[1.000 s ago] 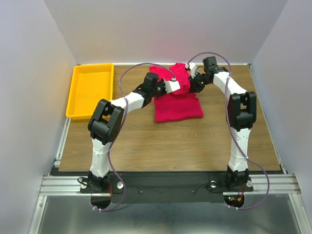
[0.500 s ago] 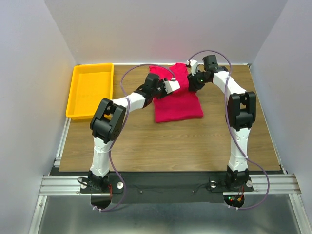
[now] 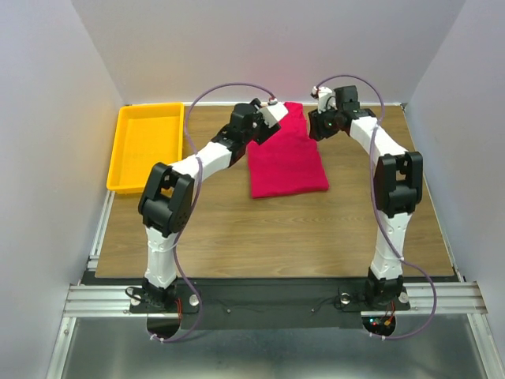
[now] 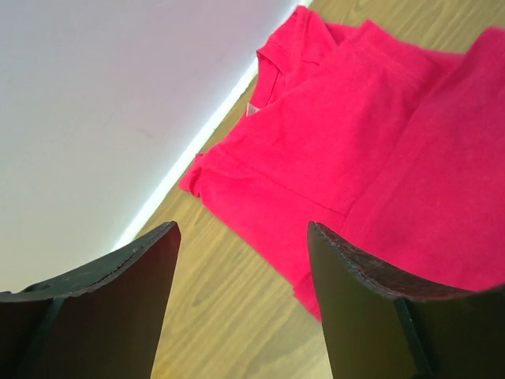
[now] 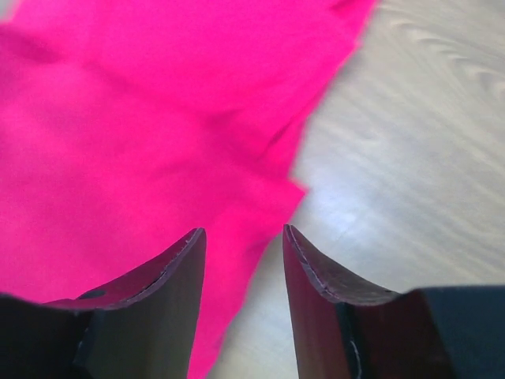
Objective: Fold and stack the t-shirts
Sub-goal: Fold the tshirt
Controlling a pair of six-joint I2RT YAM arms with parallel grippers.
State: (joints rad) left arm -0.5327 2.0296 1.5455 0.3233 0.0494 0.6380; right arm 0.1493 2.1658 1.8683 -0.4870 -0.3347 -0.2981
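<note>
1 crimson t-shirt (image 3: 288, 155), plain, lies flat on the wood as a narrow lengthwise fold, collar end toward the back wall.

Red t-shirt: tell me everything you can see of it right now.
The t-shirt is plain crimson soft cloth with no print. It lies flat on the wooden table at far centre, its sides folded in to make a narrow rectangle. The collar end points to the back wall. The left gripper and right gripper flank that end, both open, gripping nothing.
</note>
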